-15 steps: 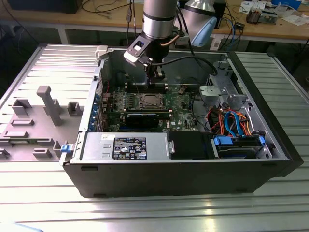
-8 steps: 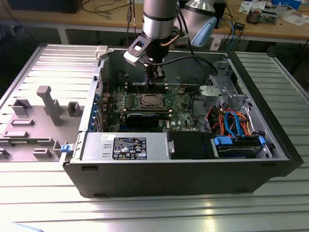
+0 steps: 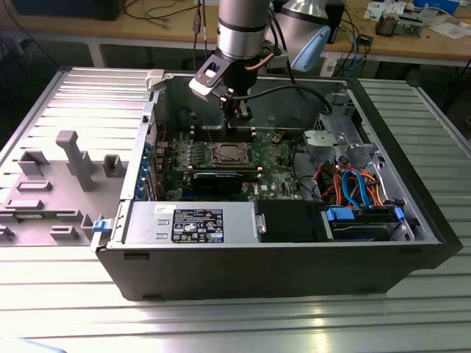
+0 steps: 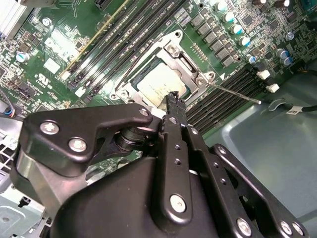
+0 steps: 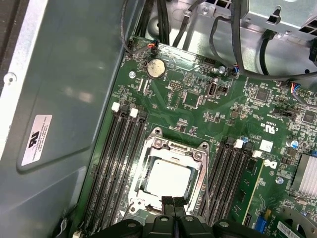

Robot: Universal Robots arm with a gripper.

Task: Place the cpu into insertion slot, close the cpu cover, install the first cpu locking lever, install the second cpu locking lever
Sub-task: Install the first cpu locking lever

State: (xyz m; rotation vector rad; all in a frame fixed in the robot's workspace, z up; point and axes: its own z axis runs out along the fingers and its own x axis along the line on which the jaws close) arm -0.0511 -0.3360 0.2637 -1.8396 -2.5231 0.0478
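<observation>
I see the cpu point(image 5: 166, 179) framed by the cpu cover point(image 5: 172, 148), with memory slots point(image 5: 116, 168) on both sides. My claw point(image 5: 173, 204), tips pressed together, hovers at the cover's edge.

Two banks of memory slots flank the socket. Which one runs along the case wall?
The bank beside the grey case wall with the sticker; the other bank lies toward the finned heatsink.

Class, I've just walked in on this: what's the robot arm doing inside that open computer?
The arm's gripper, fingers together, hangs low over the motherboard inside the open computer case, right at the edge of the cpu cover. The cpu is already seated, with the cover lying flat around it. In the second wrist view one thin locking lever sticks out sideways from the cover's corner, seemingly not latched.
</observation>
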